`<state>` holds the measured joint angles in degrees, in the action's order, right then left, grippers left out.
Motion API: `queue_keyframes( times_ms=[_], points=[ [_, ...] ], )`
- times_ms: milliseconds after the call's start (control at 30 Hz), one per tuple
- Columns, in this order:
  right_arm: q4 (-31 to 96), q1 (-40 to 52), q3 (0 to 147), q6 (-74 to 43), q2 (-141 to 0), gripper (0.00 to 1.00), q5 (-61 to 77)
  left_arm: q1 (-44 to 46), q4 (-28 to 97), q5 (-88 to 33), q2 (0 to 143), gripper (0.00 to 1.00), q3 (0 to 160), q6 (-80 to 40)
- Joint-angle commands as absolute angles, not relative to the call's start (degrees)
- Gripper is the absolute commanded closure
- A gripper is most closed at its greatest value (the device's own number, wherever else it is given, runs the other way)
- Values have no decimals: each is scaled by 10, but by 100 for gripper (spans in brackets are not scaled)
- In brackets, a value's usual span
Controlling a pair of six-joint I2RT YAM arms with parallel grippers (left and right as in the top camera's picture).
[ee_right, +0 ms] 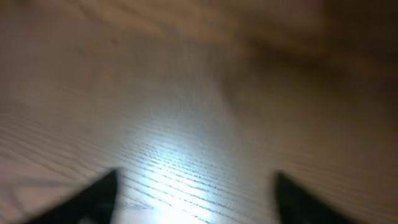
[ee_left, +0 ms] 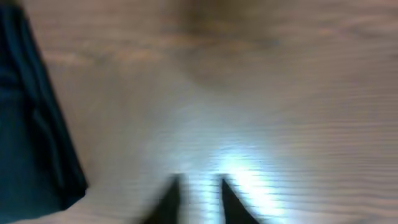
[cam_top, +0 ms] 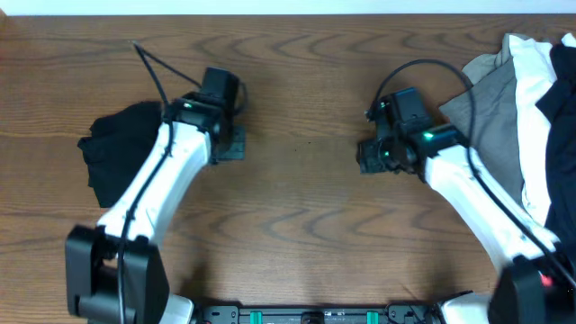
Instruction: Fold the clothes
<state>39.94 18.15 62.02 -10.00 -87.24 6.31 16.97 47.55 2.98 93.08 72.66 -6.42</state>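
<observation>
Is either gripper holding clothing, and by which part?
Nothing is held. The left gripper is nearly closed and the right gripper is open, both over the table, with no fabric between the jaws.

Left arm [cam_top: 148, 184]: you have a long white shell, black at the joints.
Right arm [cam_top: 468, 184]: same white shell, black wrist housing.
Cables [cam_top: 151, 67]: thin and black, one along each arm.
Lights [cam_top: 427, 137]: a small green glow on each wrist.
Bases [cam_top: 117, 270]: black, boxy blocks.
Left gripper [cam_top: 229, 144]: dark and blocky; your wrist view shows black tapering fingers [ee_left: 169, 200].
Right gripper [cam_top: 367, 155]: dark, with black wedge fingers [ee_right: 93, 198].
</observation>
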Motion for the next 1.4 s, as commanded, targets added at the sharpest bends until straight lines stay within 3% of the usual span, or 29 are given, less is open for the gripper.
queue_keyframes(
  times_ms=[0,200,600,1000,1367],
  points=[
    [387,175,619,-98,-830,1,50,195,456,30,901,2,725,-58],
    [361,170,619,-98,-786,1,1,204,445,30,899,2,725,-59],
    [463,145,614,-125,-649,1,-4,219,522,4,824,2,719,-60],
    [450,161,441,-181,-356,1,-45,296,363,6,550,2,491,-71],
    [571,161,414,-188,-311,1,-23,296,346,6,554,2,462,-71]
  ],
)
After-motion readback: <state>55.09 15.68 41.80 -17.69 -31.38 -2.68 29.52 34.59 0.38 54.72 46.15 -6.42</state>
